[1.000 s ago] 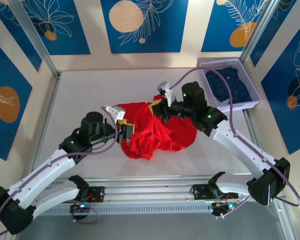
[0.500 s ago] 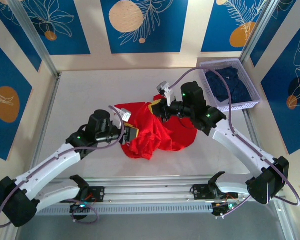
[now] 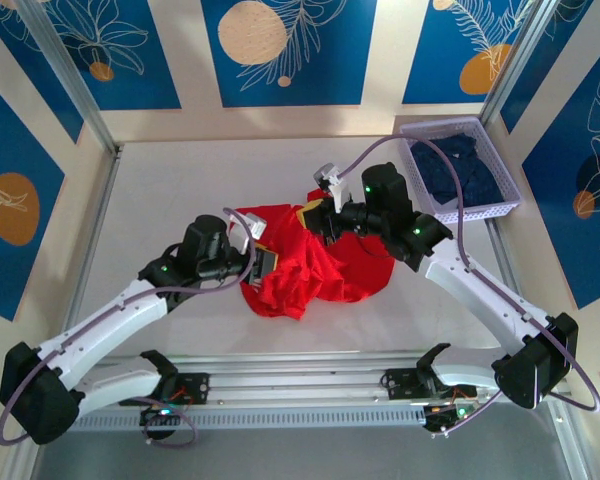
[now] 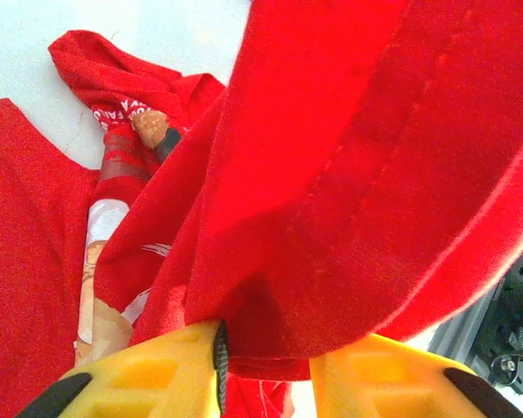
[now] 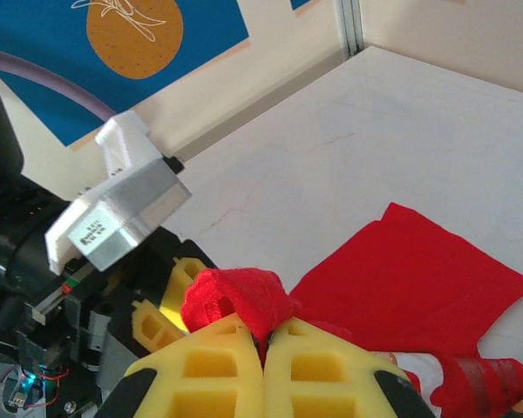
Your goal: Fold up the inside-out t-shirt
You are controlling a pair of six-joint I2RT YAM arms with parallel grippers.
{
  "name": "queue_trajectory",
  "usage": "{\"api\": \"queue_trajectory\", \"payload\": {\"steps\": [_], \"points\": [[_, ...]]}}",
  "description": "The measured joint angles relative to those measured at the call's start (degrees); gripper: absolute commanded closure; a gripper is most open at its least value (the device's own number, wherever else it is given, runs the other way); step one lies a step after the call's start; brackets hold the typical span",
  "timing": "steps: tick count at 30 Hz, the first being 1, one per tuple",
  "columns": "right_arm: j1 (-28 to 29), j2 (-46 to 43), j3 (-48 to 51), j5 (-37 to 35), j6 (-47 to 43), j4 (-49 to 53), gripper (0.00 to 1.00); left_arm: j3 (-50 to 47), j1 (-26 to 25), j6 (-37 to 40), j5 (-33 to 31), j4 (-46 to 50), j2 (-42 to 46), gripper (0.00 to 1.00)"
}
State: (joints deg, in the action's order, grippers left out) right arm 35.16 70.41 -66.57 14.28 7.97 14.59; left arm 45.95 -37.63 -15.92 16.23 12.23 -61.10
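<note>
Left gripper (image 3: 264, 262) has slid right and is closing on the shirt (image 3: 325, 272) (right gripper (image 3: 312, 214) clamps it already), readying a spread.

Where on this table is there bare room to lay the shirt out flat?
Bare table lies far left, between the t-shirt and the back wall, and in a thin strip before the near rail. Crowded: the middle, where left gripper is closing on the cloth and right gripper pinches it, and the basket corner.

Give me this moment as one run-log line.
left end effector: closing on bunched t-shirt fold | right end effector: pinching t-shirt edge | t-shirt: crumpled on table, not yet folded
</note>
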Motion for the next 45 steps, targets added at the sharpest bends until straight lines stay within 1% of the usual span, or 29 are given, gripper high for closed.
{"api": "queue_trajectory", "payload": {"steps": [6, 11, 14, 18, 25, 29, 31, 34, 38, 42, 45], "points": [[0.0, 0.0, 0.0, 0.6, 0.2, -0.1, 1.00, 0.8, 0.0, 0.1, 0.0, -1.3, -2.0, 1.00], [0.0, 0.0, 0.0, -0.9, -0.5, 0.0, 1.00, 0.9, 0.1, -0.6, 0.4, -1.9, -0.2, 1.00], [0.1, -0.1, 0.0, -4.1, -1.6, 0.1, 1.00, 1.4, 0.1, -2.3, 2.4, -0.5, 2.3, 1.00], [1.4, -0.1, 0.0, -9.9, -4.0, 0.0, 1.00, 4.0, 0.6, -5.2, 4.5, 4.4, 5.1, 1.00], [2.7, -0.1, 0.0, -15.3, -6.4, 0.1, 1.00, 5.1, 5.6, -11.1, 9.8, 9.1, 8.7, 1.00], [2.7, -0.1, 0.0, -17.7, -7.0, 0.9, 1.00, 5.1, 9.5, -12.7, 10.3, 12.1, 9.2, 1.00], [2.8, -0.1, 0.0, -18.6, -7.8, 1.8, 1.00, 5.1, 12.5, -14.0, 10.4, 12.8, 9.5, 1.00], [2.9, -0.1, 0.0, -18.4, -9.7, 2.9, 1.00, 5.0, 15.2, -15.8, 10.3, 12.8, 9.7, 1.00], [3.0, -0.1, 0.0, -16.1, -12.2, 4.3, 1.00, 4.7, 16.3, -16.8, 9.6, 13.1, 9.4, 1.00], [2.7, 0.0, 0.0, -13.4, -13.3, 5.8, 1.00, 4.6, 17.4, -16.4, 5.2, 15.3, 8.9, 1.00], [-0.2, 0.0, 0.0, -8.2, -9.7, 5.6, 1.00, 4.5, 17.4, -15.0, 1.7, 16.7, 8.5, 1.00]]}}
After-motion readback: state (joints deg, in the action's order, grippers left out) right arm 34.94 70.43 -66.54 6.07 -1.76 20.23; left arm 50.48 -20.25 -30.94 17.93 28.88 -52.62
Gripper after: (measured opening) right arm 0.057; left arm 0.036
